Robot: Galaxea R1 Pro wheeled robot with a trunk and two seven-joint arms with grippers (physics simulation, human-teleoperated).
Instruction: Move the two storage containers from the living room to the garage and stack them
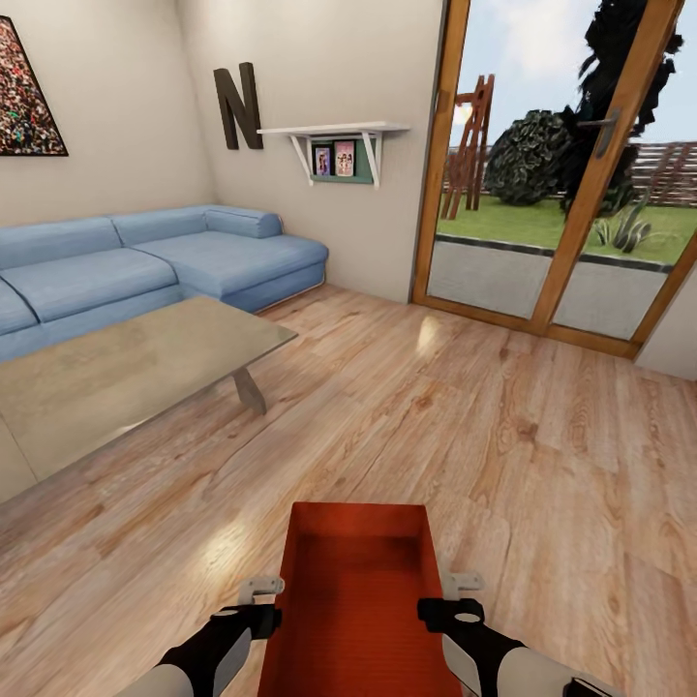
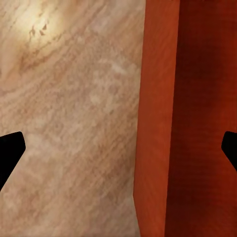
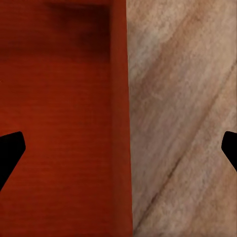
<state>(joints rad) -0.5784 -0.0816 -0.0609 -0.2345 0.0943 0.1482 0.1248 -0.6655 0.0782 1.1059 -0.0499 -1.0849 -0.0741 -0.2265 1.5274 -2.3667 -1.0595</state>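
A red-orange storage container (image 1: 353, 590) sits at the bottom centre of the head view, its open top facing up and its long sides running away from the camera over the light wood-plank floor (image 1: 503, 416) of the living room. The left gripper (image 1: 259, 602) is at the container's left wall and the right gripper (image 1: 455, 597) at its right wall, each with a pale finger outside the wall.

In the left wrist view the left gripper (image 2: 118, 148) straddles the container wall (image 2: 158, 123): one dark fingertip (image 2: 10, 153) shows over the floor planks, the other over the red interior — spread wide, with the thin wall between them and not touched by either. In the right wrist view the right gripper (image 3: 118, 148) stands the same way, one fingertip (image 3: 10, 153) over the red inside and the other over the wood, the wall (image 3: 121, 118) between them and clear of both. Both grippers are released, holding nothing.

At the left of the head view a low beige table (image 1: 126, 373) stands before a blue corner sofa (image 1: 145, 261). On the wall at upper centre hangs a big dark "N" (image 1: 238, 106), beside it a white shelf (image 1: 334, 136) with small pictures — and at upper right, glazed wood-framed doors (image 1: 571, 174) look onto grass and a fence.
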